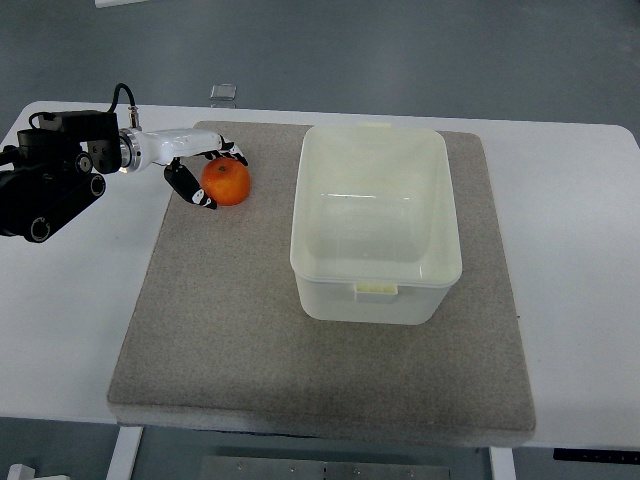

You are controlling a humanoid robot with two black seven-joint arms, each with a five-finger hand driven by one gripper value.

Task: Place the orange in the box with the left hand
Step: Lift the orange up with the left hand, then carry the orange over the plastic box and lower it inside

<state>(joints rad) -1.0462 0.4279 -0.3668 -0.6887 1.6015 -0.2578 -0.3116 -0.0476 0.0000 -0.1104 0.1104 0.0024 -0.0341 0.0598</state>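
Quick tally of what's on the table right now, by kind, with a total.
Orange, between the left hand's fingers on the mat: 1
White plastic box, empty: 1
Grey mat under both: 1
Small clear item at the table's far edge, too small to identify: 1
Total: 4

left hand (205, 172) cupping orange (227, 183) on mat (220, 330) | box (375, 225) just right, apart
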